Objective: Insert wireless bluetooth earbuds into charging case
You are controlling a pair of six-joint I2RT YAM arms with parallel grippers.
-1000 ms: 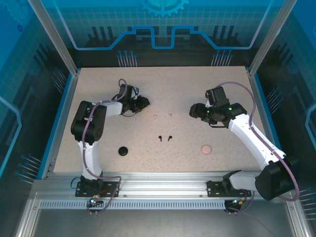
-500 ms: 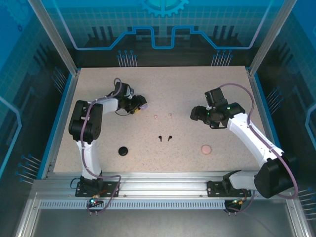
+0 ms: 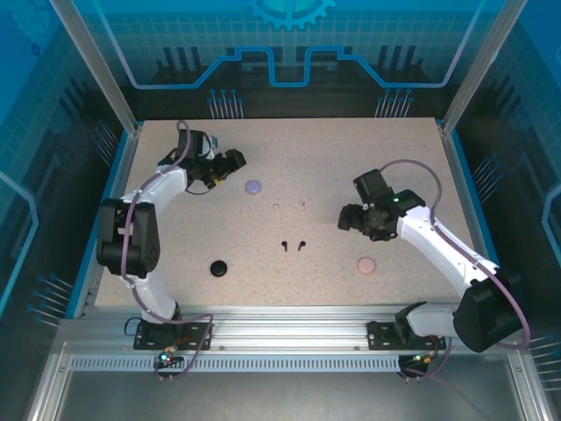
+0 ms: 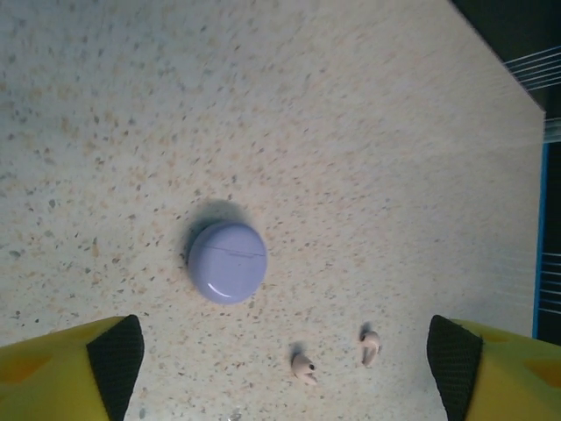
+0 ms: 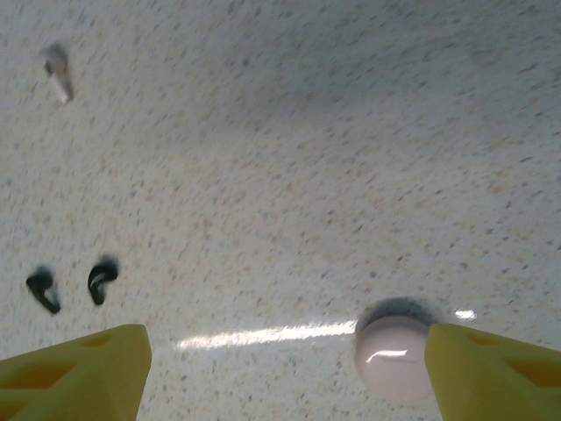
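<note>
At far left, the left gripper is hanging, jaws wide apart, beside the shut lavender case. Jaws also apart, the right gripper is hovering near the pink case, probably readying for the pink earbuds and black earbuds mid-table.

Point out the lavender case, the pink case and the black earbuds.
lavender case (image 4: 227, 261), left wrist view, centre of its top.
pink case (image 5: 393, 358), right wrist view, centre of its top.
black earbuds (image 5: 101, 281), right wrist view, body of one bud.
</note>
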